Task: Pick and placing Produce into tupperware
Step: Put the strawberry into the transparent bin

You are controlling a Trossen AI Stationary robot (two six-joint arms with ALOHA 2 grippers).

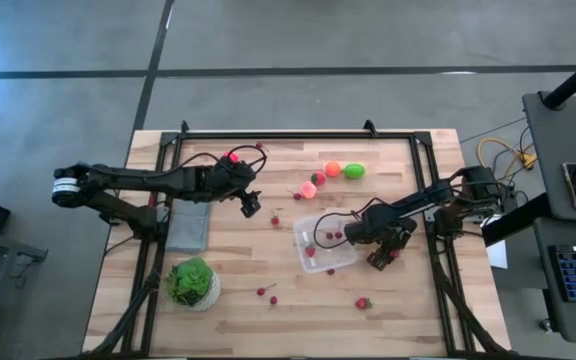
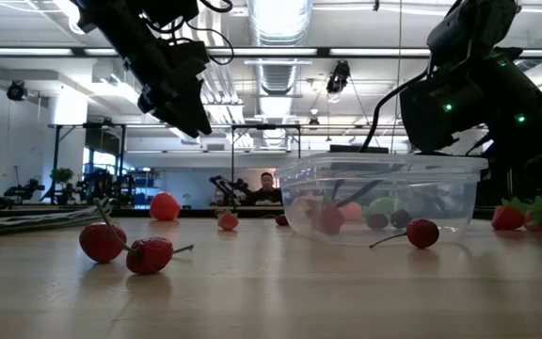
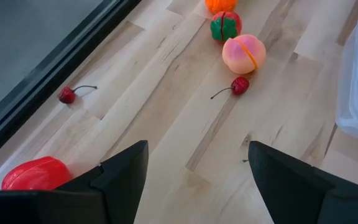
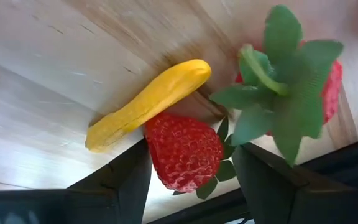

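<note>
The clear tupperware (image 1: 325, 243) stands right of the table's middle with a few red berries inside. My right gripper (image 4: 188, 180) is open, low at the table just right of the box, with a red strawberry (image 4: 184, 151) between its fingers. A yellow strip (image 4: 148, 102) and a second leafy strawberry (image 4: 291, 81) lie just beyond it. My left gripper (image 3: 197, 174) hangs open above bare wood left of the middle. Ahead of it lie a peach-pink lump (image 3: 244, 53), a red-and-green lump (image 3: 225, 26), an orange lump (image 3: 221, 5) and a cherry (image 3: 240, 85). My right gripper has the strawberry lying on the table between its open fingers. One finger (image 4: 126, 177) stands right beside the berry's side (image 4: 154, 146), and a gap shows at the other finger. I cannot tell whether it touches the berry.
A bright green lump (image 1: 354, 171) lies by the far edge. A grey slab (image 1: 188, 225) and a leafy green head in a white bowl (image 1: 192, 283) sit on the left. Loose cherries (image 1: 267, 295) and a strawberry (image 1: 363, 303) lie near the front. A red lump (image 3: 35, 174) lies beside my left gripper.
</note>
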